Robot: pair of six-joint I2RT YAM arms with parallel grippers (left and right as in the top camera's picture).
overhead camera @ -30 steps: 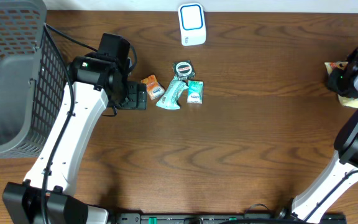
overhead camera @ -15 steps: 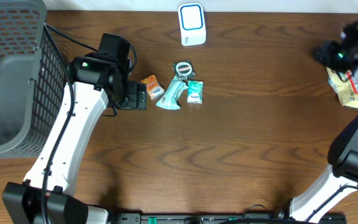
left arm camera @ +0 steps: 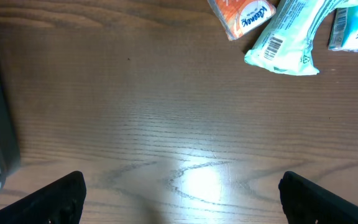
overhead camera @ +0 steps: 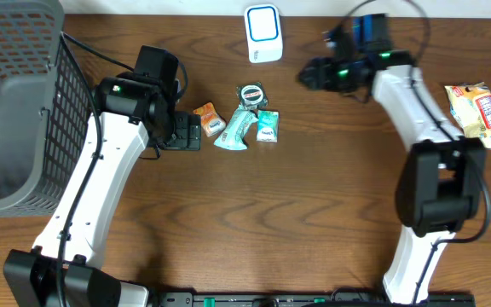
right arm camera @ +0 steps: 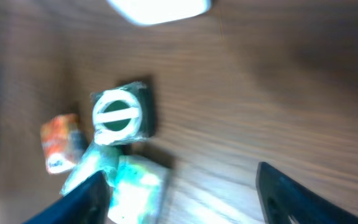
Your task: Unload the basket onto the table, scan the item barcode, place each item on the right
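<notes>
Tabletop (overhead camera: pixel 331 196) inspection: the right gripper (overhead camera: pixel 307 77), a second ago at the far right edge over the snack bag (overhead camera: pixel 481 106), has swung in beside the scanner (overhead camera: pixel 262 32), fingers spread and empty. The bag lies released, apparently finished; the item cluster (overhead camera: pixel 239 128) awaits, left gripper (left arm camera: pixel 182 186) wide open beside it.

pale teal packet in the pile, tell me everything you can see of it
The pale teal packet is a long, soft pouch of crinkly plastic film, white and light teal. It lies flat and slanted on the wooden table. The left wrist view shows a barcode facing up near one sealed end, a triangle mark beside it. The orange packet touches one side; the small green pack sits close on the other.
</notes>
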